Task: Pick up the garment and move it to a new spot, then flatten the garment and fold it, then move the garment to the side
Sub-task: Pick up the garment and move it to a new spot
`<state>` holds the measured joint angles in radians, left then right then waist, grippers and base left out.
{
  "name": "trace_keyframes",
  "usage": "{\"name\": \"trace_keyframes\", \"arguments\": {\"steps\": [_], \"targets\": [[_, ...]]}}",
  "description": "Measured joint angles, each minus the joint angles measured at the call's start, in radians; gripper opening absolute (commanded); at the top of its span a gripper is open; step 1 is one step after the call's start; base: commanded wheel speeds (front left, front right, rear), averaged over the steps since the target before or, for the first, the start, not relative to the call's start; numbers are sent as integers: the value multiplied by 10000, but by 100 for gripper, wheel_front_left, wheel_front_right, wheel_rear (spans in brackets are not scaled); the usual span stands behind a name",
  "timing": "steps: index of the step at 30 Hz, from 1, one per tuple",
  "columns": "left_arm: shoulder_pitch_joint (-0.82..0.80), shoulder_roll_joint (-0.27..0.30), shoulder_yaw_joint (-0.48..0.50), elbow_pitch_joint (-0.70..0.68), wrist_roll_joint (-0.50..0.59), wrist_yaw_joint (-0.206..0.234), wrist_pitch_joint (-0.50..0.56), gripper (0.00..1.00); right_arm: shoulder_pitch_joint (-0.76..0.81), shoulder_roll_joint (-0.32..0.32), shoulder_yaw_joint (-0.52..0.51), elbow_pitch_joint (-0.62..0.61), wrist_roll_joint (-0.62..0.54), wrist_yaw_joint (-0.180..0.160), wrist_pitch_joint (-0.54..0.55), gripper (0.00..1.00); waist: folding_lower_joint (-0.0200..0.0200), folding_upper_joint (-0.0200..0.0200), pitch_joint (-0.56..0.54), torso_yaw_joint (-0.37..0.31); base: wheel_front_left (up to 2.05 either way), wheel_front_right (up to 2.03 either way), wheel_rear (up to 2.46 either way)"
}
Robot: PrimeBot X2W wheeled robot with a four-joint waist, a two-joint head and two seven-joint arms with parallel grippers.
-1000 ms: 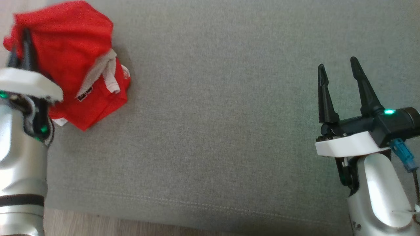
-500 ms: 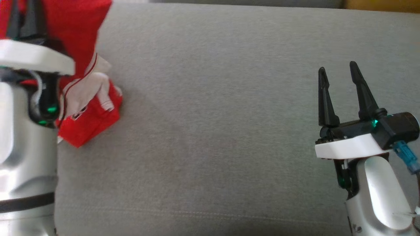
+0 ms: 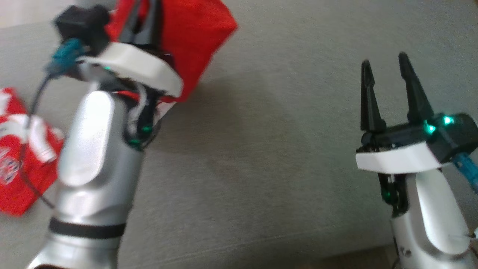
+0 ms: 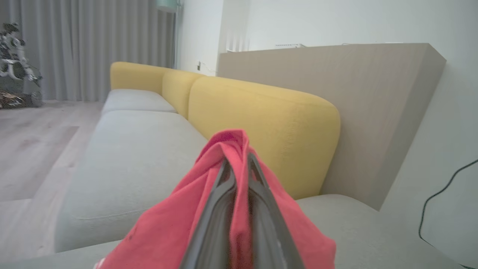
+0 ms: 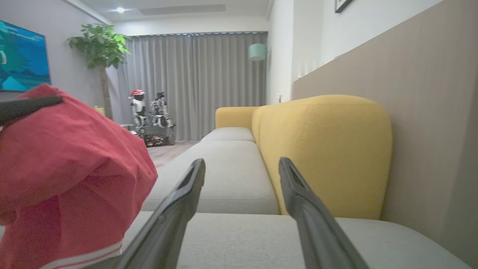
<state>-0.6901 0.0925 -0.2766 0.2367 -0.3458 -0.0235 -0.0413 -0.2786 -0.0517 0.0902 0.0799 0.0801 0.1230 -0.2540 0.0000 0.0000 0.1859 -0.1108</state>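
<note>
The garment (image 3: 194,41) is red with white trim and hangs lifted off the grey couch seat (image 3: 269,157). My left gripper (image 3: 143,15) is shut on its upper fold at the top left of the head view. In the left wrist view the red cloth (image 4: 175,224) drapes over both closed fingers (image 4: 220,201). Another red and white garment (image 3: 22,157) lies at the far left, beside my left forearm. My right gripper (image 3: 384,65) stands open at the right with nothing between its fingers (image 5: 179,201); the garment (image 5: 63,164) shows at that view's left.
Yellow back cushions (image 5: 325,149) run along the far side of the seat, with a beige wall panel (image 4: 354,93) behind them. Wood floor (image 4: 33,149) lies beyond the seat's near edge. Another robot (image 5: 149,112) stands by the curtain far off.
My left arm has risen and swung right toward the seat's middle, carrying the garment up off the cushion. The head camera has shifted too. The right gripper stays open.
</note>
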Motion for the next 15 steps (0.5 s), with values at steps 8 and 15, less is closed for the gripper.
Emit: {"name": "trace_keyframes", "arguments": {"steps": [8, 15], "targets": [[-1217, -512, -1043, 1841, 73, 784, -1152, 0, -606, -4, 201, -385, 569, 0, -17, 100, 0, 0, 665, -1661, 0, 0, 0], [-1672, -581, -4424, 3043, -1523, 1133, -1781, 100, -616, 0, 213, -470, 792, 0, -19, 100, 0, 0, 1455, -2714, 0, 0, 0]]}}
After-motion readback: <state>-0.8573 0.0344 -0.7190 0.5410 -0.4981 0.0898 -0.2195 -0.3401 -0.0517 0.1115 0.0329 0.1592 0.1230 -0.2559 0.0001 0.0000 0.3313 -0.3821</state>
